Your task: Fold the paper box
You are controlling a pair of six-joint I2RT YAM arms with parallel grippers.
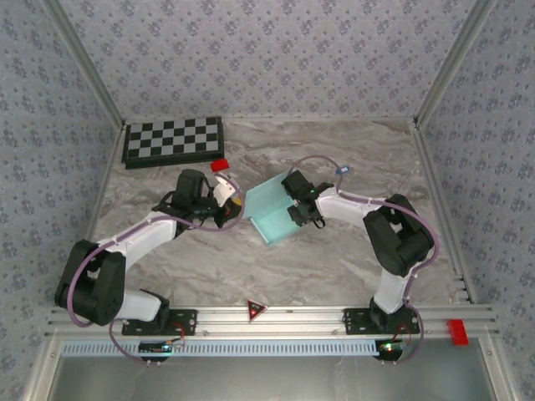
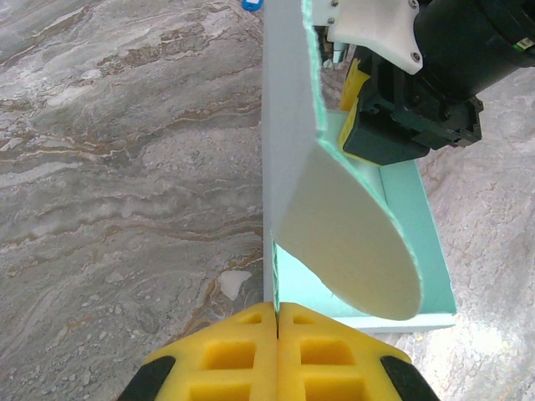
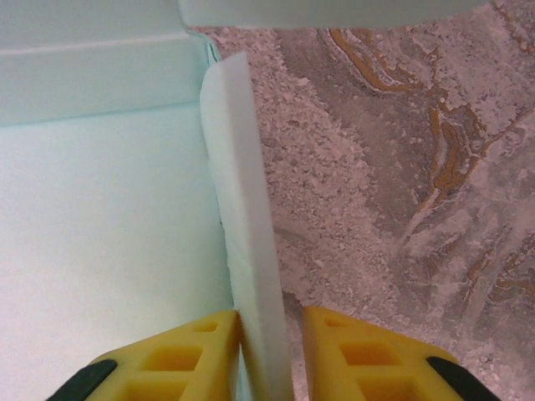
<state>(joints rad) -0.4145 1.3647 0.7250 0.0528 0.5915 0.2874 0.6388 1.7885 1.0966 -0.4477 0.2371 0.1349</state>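
Note:
The paper box (image 1: 274, 214), pale cyan card folded partway into a shallow tray, lies on the marble table between my two arms. My left gripper (image 1: 236, 209) comes in from its left. In the left wrist view this gripper (image 2: 277, 307) is shut on the thin edge of an upright panel (image 2: 284, 125), with a rounded flap (image 2: 359, 242) leaning over the tray. My right gripper (image 1: 296, 219) reaches in from the right. In the right wrist view that gripper (image 3: 272, 322) straddles the box's side wall (image 3: 241, 200): the left finger touches it, and a gap shows at the right finger.
A black-and-white checkerboard (image 1: 173, 140) lies at the back left, with a small red block (image 1: 220, 165) just in front of it. A small blue object (image 1: 342, 170) sits behind the right arm. Patterned walls close in the table on three sides.

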